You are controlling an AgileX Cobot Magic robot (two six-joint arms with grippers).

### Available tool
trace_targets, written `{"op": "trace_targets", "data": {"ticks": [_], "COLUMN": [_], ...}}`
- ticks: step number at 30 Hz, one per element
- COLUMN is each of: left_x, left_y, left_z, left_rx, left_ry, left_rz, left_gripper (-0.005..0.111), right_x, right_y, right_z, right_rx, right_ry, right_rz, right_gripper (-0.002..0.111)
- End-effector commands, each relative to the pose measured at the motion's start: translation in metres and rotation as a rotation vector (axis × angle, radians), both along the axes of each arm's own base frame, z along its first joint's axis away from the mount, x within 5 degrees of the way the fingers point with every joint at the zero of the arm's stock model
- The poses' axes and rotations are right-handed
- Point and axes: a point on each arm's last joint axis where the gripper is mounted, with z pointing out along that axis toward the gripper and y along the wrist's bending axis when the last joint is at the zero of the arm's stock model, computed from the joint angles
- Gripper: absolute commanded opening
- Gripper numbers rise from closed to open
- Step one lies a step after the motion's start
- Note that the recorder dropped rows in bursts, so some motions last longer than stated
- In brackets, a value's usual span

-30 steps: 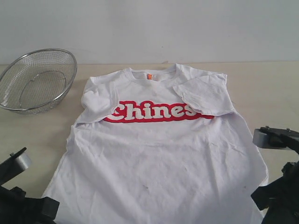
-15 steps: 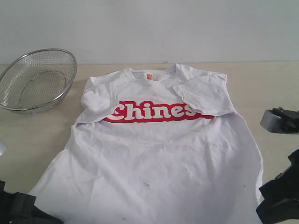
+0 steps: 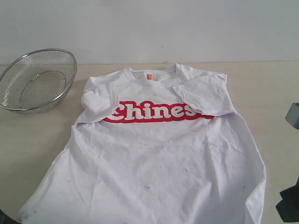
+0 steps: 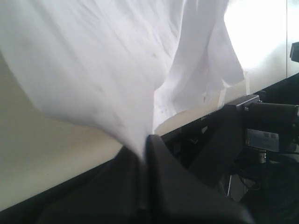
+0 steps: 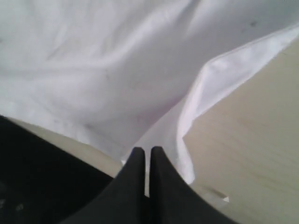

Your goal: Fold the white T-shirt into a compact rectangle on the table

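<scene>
The black left pincer (image 4: 144, 145), but not the right pincer (image 5: 147, 153), pinches the hem of the wrinkled white cotton T-shirt (image 3: 159, 154) (sleeves folded in); the hem-to-collar fold seems next, needing an even lift.

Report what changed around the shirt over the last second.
Both arms drew back toward the near edge, almost out of the exterior view. The left gripper, shut on the bottom hem of the T-shirt, lifted it. The lower left corner spread outward and the cloth lies flatter. Its upper half, the mesh bowl and the table stayed put.
</scene>
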Motion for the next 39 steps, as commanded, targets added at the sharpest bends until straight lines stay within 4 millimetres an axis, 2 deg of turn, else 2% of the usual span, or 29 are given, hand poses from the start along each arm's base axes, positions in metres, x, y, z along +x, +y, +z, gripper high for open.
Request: {"op": "trace_targets", "data": {"ticks": [1, 3, 6, 7, 8, 12, 24, 31, 39], "left_x": [0.000, 0.001, 0.002, 0.002, 0.002, 0.003, 0.004, 0.004, 0.004], "left_y": [0.001, 0.001, 0.001, 0.001, 0.001, 0.001, 0.001, 0.001, 0.002], "left_z": [-0.002, -0.002, -0.002, -0.002, -0.002, -0.002, -0.002, -0.002, -0.002], "left_rx": [0.013, 0.015, 0.016, 0.018, 0.019, 0.019, 0.021, 0.021, 0.024], "left_ry": [0.017, 0.009, 0.002, 0.000, -0.003, -0.004, -0.014, -0.014, -0.018], "left_rz": [0.003, 0.003, 0.011, 0.011, 0.014, 0.016, 0.026, 0.026, 0.022], "left_gripper": [0.004, 0.004, 0.004, 0.004, 0.004, 0.004, 0.004, 0.004, 0.004], "right_x": [0.012, 0.016, 0.021, 0.023, 0.024, 0.032, 0.046, 0.042, 0.043], "right_y": [-0.004, -0.003, -0.006, -0.007, -0.006, -0.006, -0.004, -0.001, 0.002], "right_z": [-0.008, -0.011, -0.019, -0.022, -0.024, -0.033, -0.060, -0.083, -0.090], "right_rx": [-0.038, -0.028, -0.067, -0.068, -0.065, -0.067, -0.048, -0.017, 0.003], "right_ry": [0.012, 0.022, 0.068, 0.082, 0.096, 0.130, 0.261, 0.348, 0.388], "right_rz": [-0.037, -0.038, -0.057, -0.069, -0.070, -0.074, -0.054, -0.046, -0.036], "right_gripper": [0.012, 0.030, 0.068, 0.076, 0.076, 0.065, 0.066, 0.066, 0.066]}}
